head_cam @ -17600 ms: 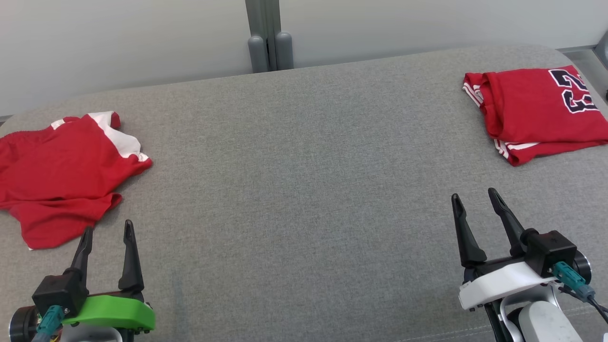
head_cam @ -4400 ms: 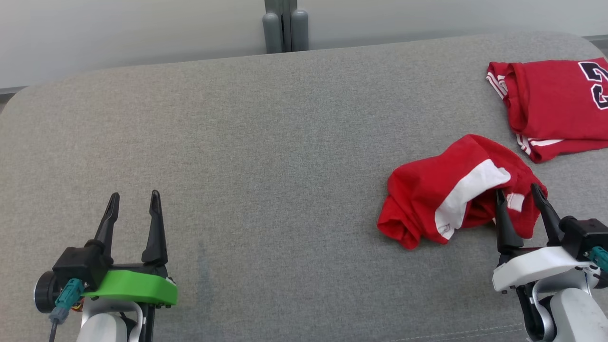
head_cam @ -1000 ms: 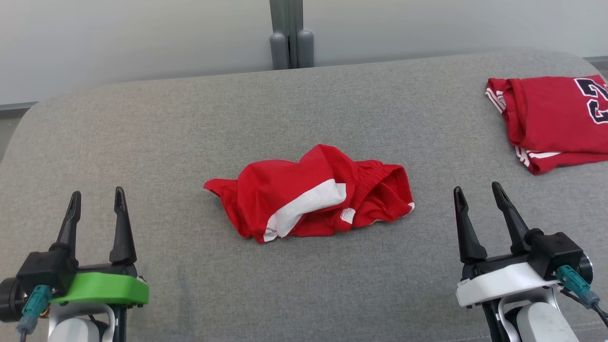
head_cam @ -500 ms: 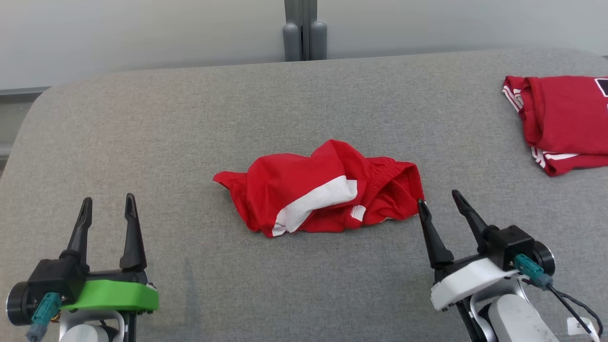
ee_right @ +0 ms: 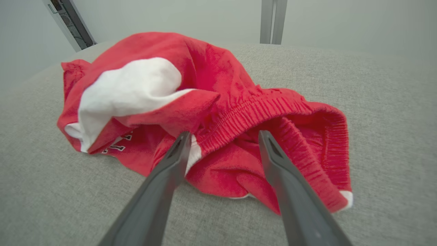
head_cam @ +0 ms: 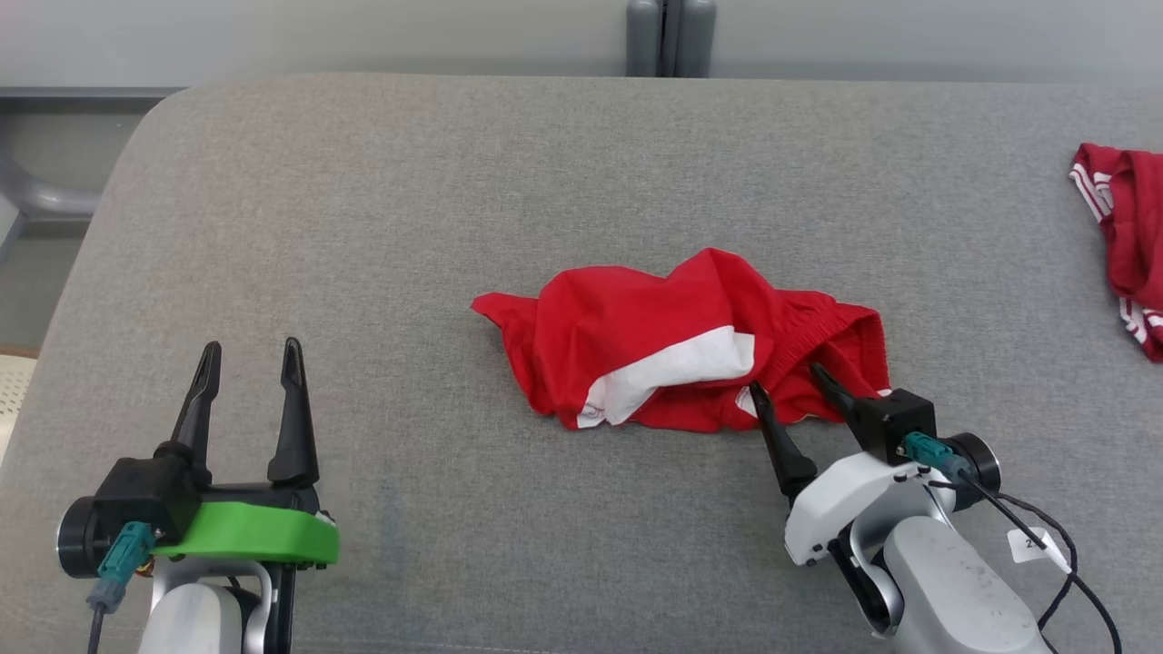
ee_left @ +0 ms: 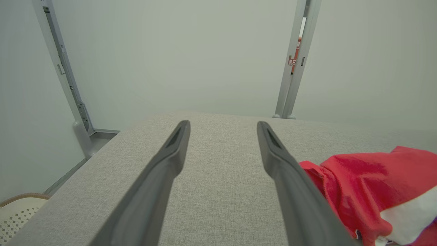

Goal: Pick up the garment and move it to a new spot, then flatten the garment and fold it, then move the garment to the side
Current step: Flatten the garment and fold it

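Crumpled red garment is pictured at centre of the grey pad. R gripper is seen wide open, empty, at its elastic waistband; L gripper open, empty, well apart. If several layers are pinched, bunching may be worsened.

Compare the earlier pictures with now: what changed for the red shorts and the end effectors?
The shorts went from the left end of the grey surface to its middle, let go. Over the last second the open right end effector reached to their waistband. The left end effector, open, and the red jersey stayed put.
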Robot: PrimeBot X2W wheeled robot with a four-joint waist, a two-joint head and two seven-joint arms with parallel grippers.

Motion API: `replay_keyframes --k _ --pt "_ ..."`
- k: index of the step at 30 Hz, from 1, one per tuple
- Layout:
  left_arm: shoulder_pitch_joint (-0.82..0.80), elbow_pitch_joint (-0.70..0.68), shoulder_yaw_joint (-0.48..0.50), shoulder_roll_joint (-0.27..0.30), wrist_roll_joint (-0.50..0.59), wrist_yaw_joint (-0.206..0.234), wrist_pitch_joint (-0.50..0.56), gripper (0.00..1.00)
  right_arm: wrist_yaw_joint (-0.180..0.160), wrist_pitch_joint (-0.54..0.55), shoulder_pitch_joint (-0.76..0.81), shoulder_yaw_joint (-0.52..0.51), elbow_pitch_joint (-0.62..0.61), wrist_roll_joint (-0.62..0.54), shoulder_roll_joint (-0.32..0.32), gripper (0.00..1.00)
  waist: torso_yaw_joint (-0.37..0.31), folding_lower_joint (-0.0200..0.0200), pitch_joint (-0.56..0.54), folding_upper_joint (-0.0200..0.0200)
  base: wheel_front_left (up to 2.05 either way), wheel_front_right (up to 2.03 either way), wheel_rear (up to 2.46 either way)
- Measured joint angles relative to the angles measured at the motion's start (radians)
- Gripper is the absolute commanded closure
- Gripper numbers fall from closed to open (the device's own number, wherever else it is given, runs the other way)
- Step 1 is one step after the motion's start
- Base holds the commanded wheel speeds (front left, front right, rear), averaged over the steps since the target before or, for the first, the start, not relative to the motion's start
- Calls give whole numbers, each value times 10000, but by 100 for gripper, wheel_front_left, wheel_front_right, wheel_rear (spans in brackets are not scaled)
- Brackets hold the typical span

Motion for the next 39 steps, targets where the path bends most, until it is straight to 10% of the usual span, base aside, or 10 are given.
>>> replay_keyframes --k 5,7,8,31,33,39 --pt "-135 105 0 -52 92 -56 -2 0 2 0 -407 -6 813 171 102 0 392 0 213 0 0 0 0" --pt "-188 155 -4 -71 104 -79 0 0 2 0 -546 -33 909 261 123 77 515 0 283 0 0 0 0" --pt "-207 163 4 -81 105 -84 0 0 0 0 -608 -44 947 313 144 100 572 0 317 0 0 0 0" --pt "316 288 261 -174 253 -132 0 0 2 21 1830 -303 -2644 1582 -1195 100 -919 0 -418 0 0 0 0" --pt "322 332 222 -196 253 -132 0 0 0 25 1882 -384 -2650 1574 -1233 0 -1032 0 -484 0 0 0 0" --pt "429 414 221 -211 253 -134 0 0 0 17 2057 -570 -2955 1476 -1160 0 -1198 0 -685 0 0 0 0"
